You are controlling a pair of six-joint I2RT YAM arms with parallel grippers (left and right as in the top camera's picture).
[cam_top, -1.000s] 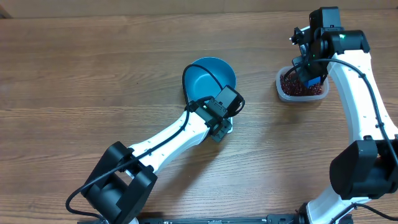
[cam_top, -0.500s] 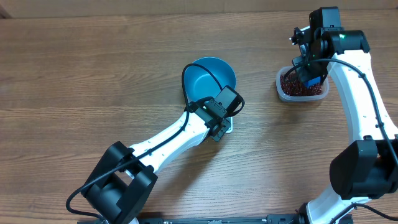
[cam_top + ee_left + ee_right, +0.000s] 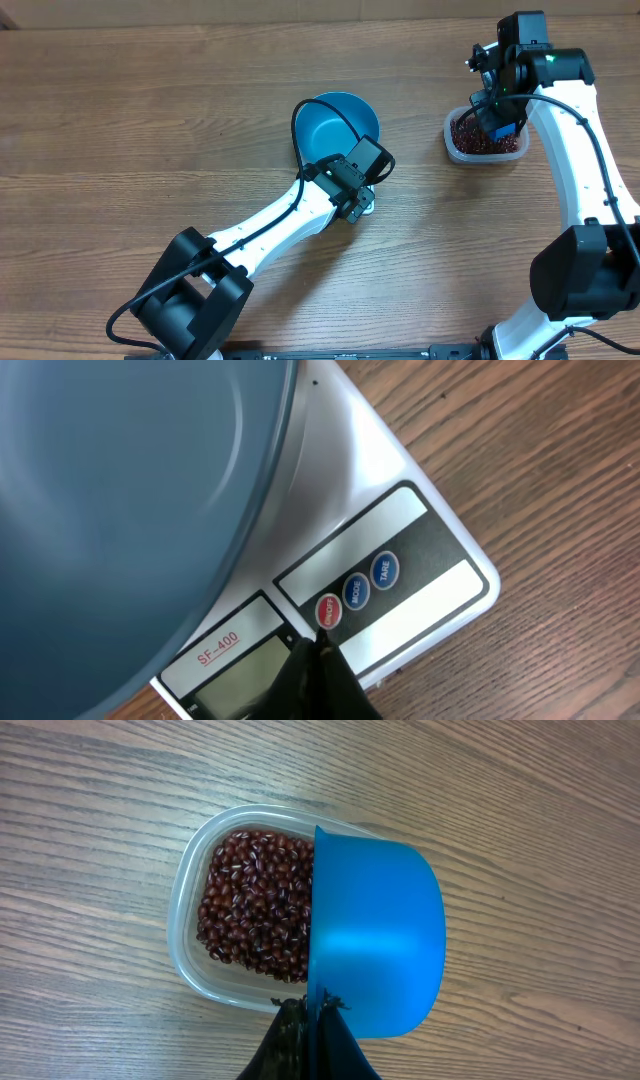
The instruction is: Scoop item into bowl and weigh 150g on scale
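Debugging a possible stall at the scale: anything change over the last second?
The left gripper crept slightly forward toward the scale; its shut tip is now at the red button. Nothing was grabbed or released. Unchanged: the bowl on the scale, and the right gripper holding the scoop over the tub of beans.

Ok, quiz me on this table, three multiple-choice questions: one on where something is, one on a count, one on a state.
1. The blue bowl sits: A on the digital scale, B beside it, C under it.
2. The scale's round buttons number: A two, B three, C five.
3. The right gripper is: A open, B shut on the blue scoop, C shut on the bowl.
Answers: A, the scale's deck shows beneath its rim; B, one red, two blue; B, it clamps the scoop.
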